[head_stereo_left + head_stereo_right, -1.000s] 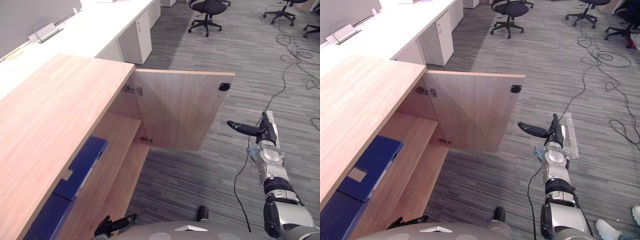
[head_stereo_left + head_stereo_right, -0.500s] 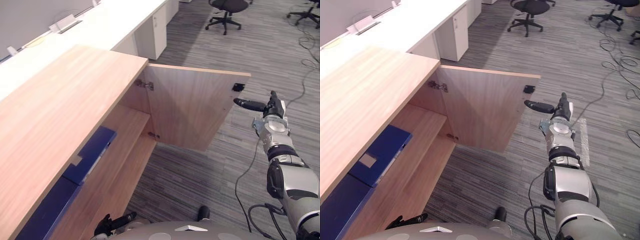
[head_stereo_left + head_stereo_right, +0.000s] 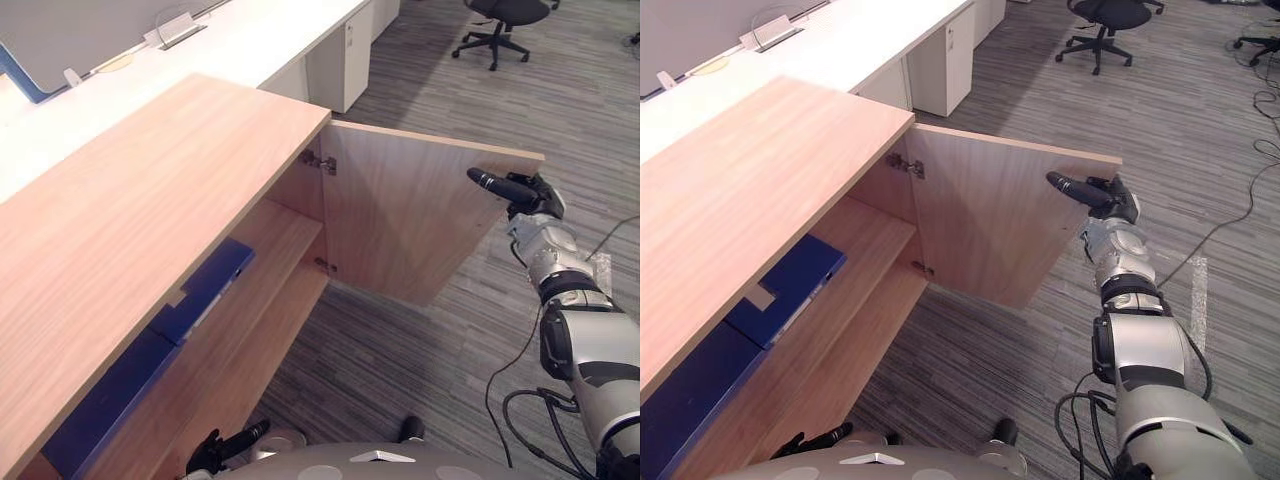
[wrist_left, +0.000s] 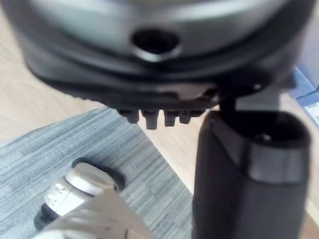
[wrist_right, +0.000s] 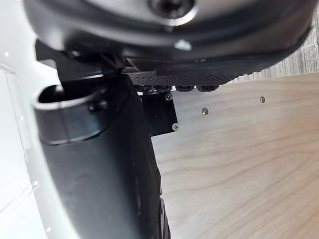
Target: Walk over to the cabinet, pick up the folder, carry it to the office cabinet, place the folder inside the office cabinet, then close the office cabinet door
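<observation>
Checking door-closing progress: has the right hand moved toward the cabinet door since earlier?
Yes: the right hand has closed in on the open cabinet door, now at its free upper corner.

Item one: the silver-grey right arm [image 3: 1137, 345] is built of rounded metal shells, parted by black ribbed collars. It narrows to a paler silver wrist casing with a round cap. Item two: the matt black right hand [image 3: 1108, 200] carries a thick tubular right thumb [image 5: 99, 169], ringed at its base by a grey-black collar with small fasteners. A finely textured black strip runs under the housing, which bears one bright round-headed stud. Item three: the black left hand [image 4: 149, 74] has a glossy grey housing with a dark round bore, a row of short black fingers [image 4: 149, 118], and a stout left thumb [image 4: 244, 174] banded in grey.
</observation>
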You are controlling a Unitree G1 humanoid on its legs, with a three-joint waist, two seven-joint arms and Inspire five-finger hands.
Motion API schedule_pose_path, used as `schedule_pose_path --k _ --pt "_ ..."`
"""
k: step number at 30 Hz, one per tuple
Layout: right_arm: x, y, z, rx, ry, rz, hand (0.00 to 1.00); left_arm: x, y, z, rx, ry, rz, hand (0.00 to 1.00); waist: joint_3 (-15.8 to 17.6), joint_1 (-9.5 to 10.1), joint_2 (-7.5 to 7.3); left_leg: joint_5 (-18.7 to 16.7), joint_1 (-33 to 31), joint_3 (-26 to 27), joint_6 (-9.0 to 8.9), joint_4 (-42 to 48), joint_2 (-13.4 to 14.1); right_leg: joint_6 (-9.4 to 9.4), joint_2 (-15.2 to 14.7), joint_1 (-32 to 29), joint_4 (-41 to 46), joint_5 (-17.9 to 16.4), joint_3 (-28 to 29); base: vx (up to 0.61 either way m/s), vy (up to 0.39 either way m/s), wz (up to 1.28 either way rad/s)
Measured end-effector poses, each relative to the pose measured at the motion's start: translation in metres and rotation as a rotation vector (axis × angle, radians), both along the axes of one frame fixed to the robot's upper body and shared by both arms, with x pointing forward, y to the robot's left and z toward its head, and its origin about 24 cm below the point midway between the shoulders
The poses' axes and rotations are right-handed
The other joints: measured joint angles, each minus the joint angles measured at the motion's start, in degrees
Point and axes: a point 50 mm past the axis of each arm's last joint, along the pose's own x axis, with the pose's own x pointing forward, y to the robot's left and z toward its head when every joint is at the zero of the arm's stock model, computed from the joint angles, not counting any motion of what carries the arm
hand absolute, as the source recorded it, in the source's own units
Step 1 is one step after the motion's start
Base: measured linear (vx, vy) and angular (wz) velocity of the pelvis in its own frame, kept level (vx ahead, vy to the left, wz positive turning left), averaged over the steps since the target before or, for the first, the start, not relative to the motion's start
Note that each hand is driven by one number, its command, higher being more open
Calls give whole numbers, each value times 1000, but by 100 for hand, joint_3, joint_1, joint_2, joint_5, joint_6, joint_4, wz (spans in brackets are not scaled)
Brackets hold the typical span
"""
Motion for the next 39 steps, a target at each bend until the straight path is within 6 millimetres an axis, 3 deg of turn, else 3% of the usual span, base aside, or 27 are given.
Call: schedule_pose_path --k 11,20,26,34,39 --pt "4 -1 10 106 -76 -6 100 2 3 1 -1 -13 0 100 90 3 133 -2 -124 -95 -67 144 73 -41 77 -4 -2 -36 -25 -46 -25 2" --pt "8 18 34 28 -215 143 100 -3 10 2 5 -20 68 100 131 -84 229 25 -219 -42 -250 109 356 -66 337 -166 -3 -58 39 -27 -48 -7" --pt "-8 31 30 -158 -183 382 100 -7 14 3 8 -15 70 100 120 -232 246 63 -166 99 -304 -10 463 -91 437 -250 -32 -75 168 -18 -8 -12" --pt "-33 65 62 -554 -43 900 100 -10 12 2 -11 -10 38 100 88 -506 273 76 -10 509 -313 -88 673 -109 692 -431 -4 -67 596 4 -15 -34" --pt "-58 85 58 -688 70 1204 100 -11 9 1 -31 -4 30 100 -215 -526 258 88 4 606 -332 -91 809 -222 861 -509 -32 -121 739 -26 -31 -19"
